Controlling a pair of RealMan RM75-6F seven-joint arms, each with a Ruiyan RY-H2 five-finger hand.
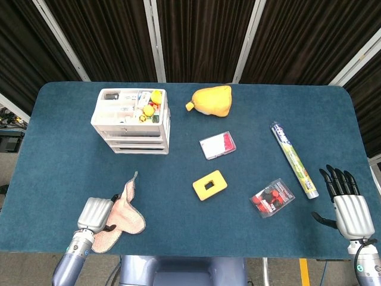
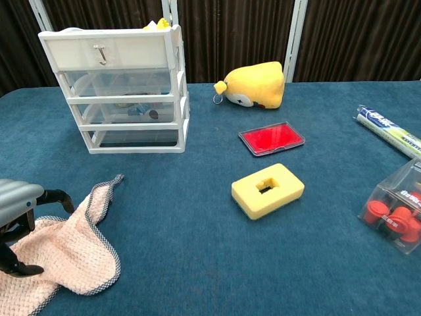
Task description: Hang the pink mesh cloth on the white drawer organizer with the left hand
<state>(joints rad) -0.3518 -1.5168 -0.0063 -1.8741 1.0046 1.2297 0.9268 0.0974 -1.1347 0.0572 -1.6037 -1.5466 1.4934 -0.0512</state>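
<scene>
The pink mesh cloth [image 1: 126, 215] [image 2: 74, 249] lies crumpled on the blue table near the front left edge, with a thin corner pointing toward the back. My left hand [image 1: 95, 214] [image 2: 16, 209] sits over the cloth's left part, its fingers apart and curved down onto the fabric; no grip shows. The white drawer organizer [image 1: 131, 121] [image 2: 123, 92] stands at the back left, well away from the cloth, with a small hook on its top drawer front. My right hand [image 1: 348, 206] hovers at the front right with fingers stretched out, holding nothing.
A yellow plush toy [image 1: 212, 100] lies right of the organizer. A red flat case [image 1: 217, 145], a yellow foam block [image 1: 209, 185], a clear box of red caps [image 1: 272, 198] and a long wrapped roll [image 1: 293, 159] spread across the middle and right.
</scene>
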